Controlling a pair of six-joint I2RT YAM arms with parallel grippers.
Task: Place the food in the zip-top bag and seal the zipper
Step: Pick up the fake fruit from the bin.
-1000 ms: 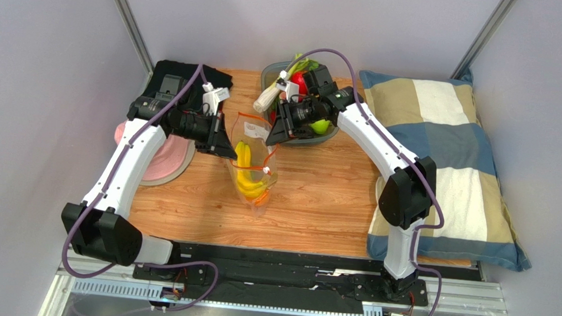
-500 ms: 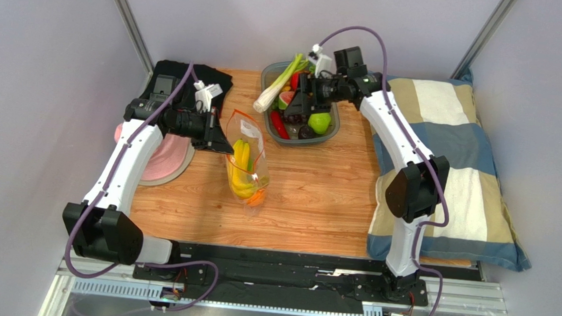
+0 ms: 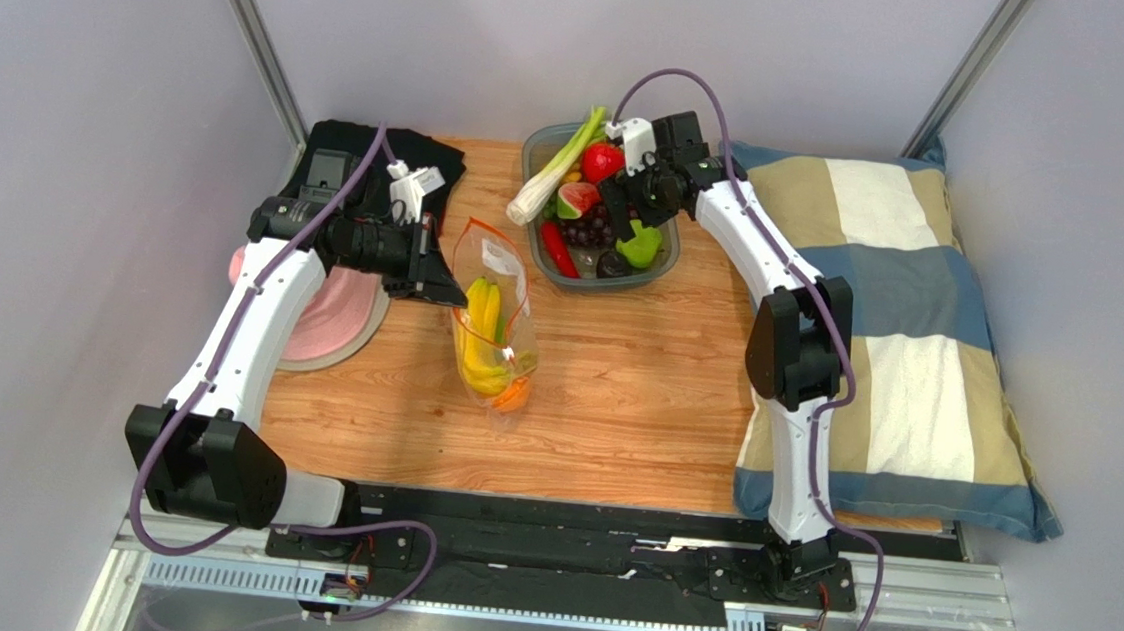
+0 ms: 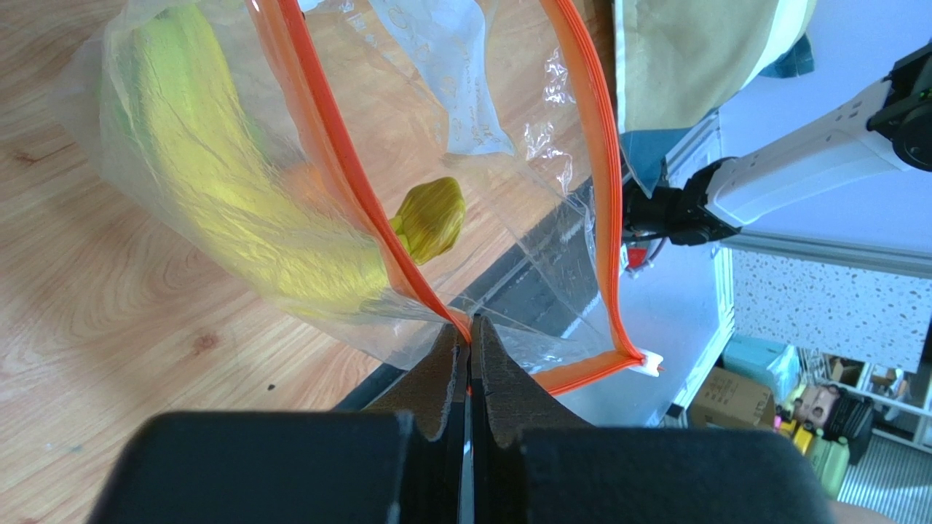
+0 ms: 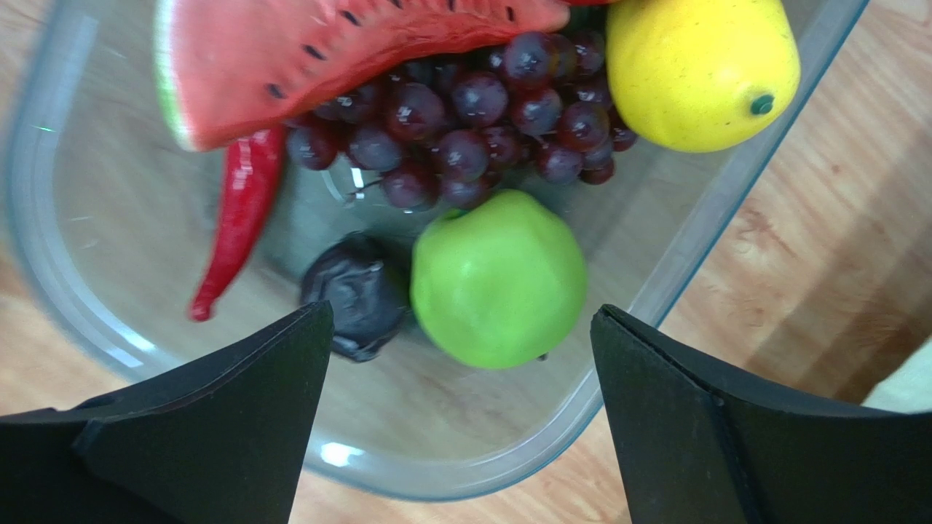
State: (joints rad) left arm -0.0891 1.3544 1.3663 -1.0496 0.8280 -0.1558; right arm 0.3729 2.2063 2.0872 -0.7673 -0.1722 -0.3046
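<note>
The zip-top bag stands on the table with its mouth open, bananas and an orange inside. My left gripper is shut on the bag's rim at the orange-red zipper, jaws pressed together. The banana shows through the plastic, and the white slider sits at the strip's end. My right gripper hangs open over the grey tray, empty. Just below its fingers lies the green apple, beside a watermelon slice.
The tray also holds purple grapes, a yellow lemon, a red chili, a dark lump and a leek. A checked pillow lies right, a pink plate and black cloth left.
My right gripper has pulled back from the bag's mouth to above the tray and opened wide. The bag has settled slightly; the left gripper keeps its hold.
</note>
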